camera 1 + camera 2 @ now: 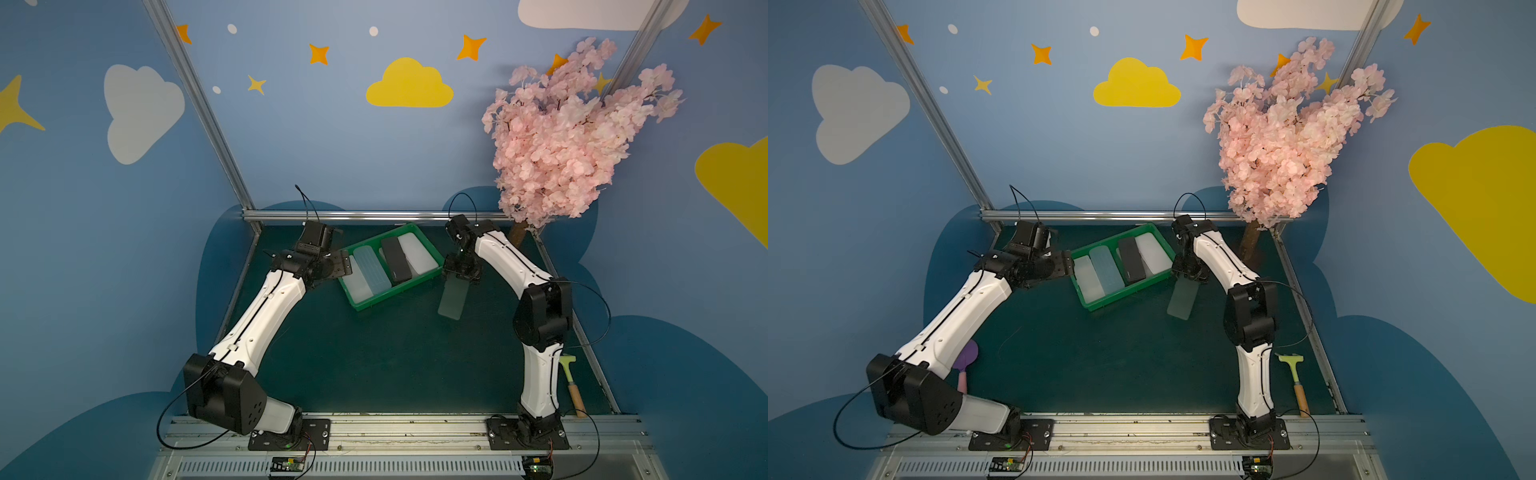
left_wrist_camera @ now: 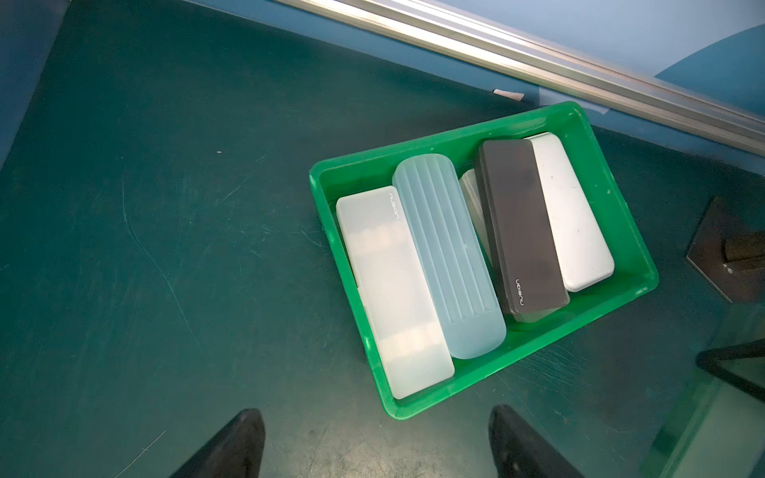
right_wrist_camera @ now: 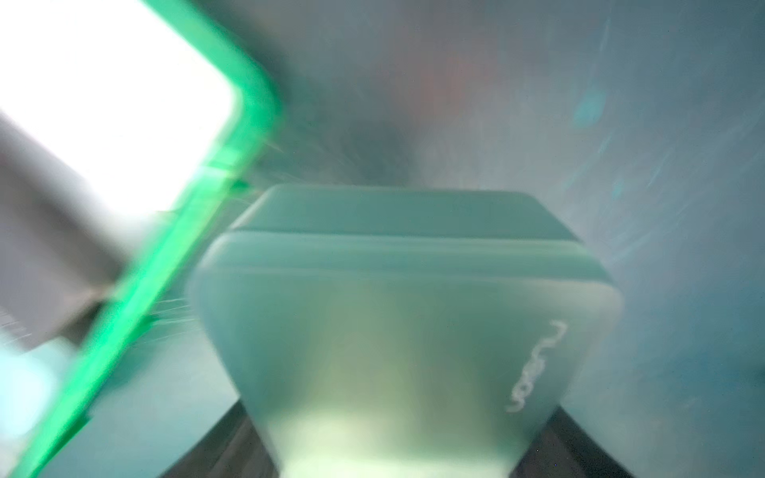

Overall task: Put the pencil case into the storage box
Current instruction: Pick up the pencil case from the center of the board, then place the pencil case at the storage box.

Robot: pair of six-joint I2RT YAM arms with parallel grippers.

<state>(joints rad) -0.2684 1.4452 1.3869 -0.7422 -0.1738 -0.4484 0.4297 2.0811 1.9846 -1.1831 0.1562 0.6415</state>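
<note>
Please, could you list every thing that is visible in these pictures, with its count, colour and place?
bright green shallow plastic storage box: 1, green, far middle of table
pencil cases inside it: 5; frosted white case, ribbed pale blue case, black case, white case, translucent case half hidden under the black
frosted translucent pencil case: 1, outside the box, in right gripper
artificial blossom tree: 1, pink, far right corner
wooden-handled scraper: 1, pale green head, near right arm's base
purple paddle: 1, beside left arm
table mat: 1, dark green
left gripper: black, open, at box's left side
right gripper: black, gripping the case
</note>
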